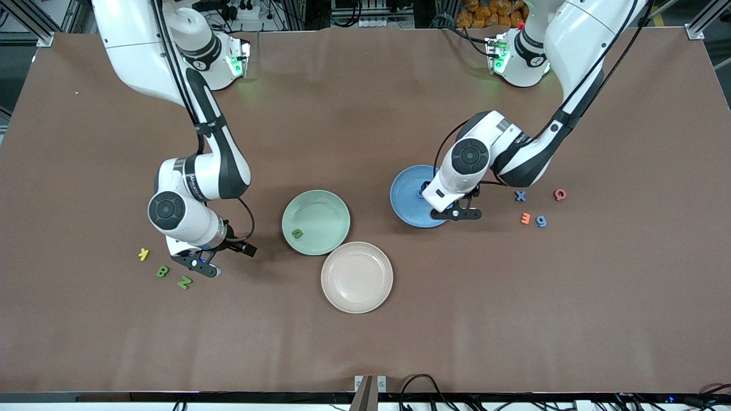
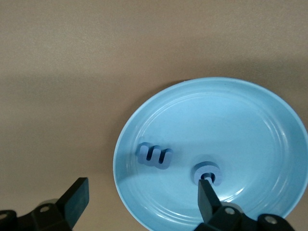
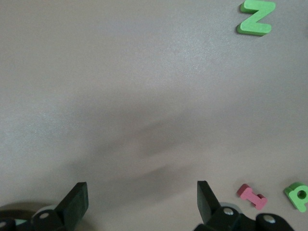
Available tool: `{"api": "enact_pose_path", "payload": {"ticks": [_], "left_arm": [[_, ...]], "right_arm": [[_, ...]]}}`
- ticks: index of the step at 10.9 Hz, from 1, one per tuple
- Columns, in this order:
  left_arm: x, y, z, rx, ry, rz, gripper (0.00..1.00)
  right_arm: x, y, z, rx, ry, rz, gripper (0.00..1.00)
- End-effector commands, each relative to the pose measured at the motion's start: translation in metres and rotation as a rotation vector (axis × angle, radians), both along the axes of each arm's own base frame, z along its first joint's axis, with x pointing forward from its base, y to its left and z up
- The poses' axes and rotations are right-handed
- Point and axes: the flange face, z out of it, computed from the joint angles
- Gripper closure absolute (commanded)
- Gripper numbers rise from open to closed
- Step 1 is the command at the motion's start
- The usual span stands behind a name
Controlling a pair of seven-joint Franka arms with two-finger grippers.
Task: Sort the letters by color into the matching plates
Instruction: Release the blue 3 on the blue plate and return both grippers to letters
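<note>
The blue plate [image 1: 406, 194] holds two blue letters, a ridged one [image 2: 155, 155] and a round one [image 2: 208, 172]. My left gripper [image 1: 457, 214] hangs open just above that plate's [image 2: 250, 120] rim on the right side in the front view, holding nothing [image 2: 142, 186]. The mint green plate [image 1: 320, 212] holds one green letter [image 1: 297, 233]. My right gripper [image 1: 201, 266] is open over bare table [image 3: 142, 186] beside a green Z [image 1: 184, 282] and a green B [image 1: 163, 272]. The right wrist view also shows the Z [image 3: 257, 17] and a green P [image 3: 299, 195]. A blue X [image 1: 520, 196] and blue 9 [image 1: 541, 221] lie toward the left arm's end.
A beige-pink plate [image 1: 357, 277] sits nearer the front camera than the green plate. A yellow K [image 1: 144, 254] lies by the green letters, a pink I [image 3: 251, 196] next to the P. A red Q [image 1: 560, 194] and orange 3 [image 1: 525, 218] lie among the blue letters.
</note>
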Motion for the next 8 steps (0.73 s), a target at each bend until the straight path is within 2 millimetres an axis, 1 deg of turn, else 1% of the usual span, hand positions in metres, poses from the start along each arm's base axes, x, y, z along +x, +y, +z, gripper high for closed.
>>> {"api": "enact_pose_path", "payload": {"ticks": [1,8], "left_arm": [[0.0462,0.1188,-0.0193,0.022,0.038,-0.110,0.00],[0.0462,0.1225,-0.0209,0.022,0.042,-0.115,0.00]], "right_arm": [[0.0207,-0.1282,-0.0032,0.007,0.008,0.010,0.00],[0.0217,-0.1290,-0.0019,0.006,0.004,0.013,0.00]]}}
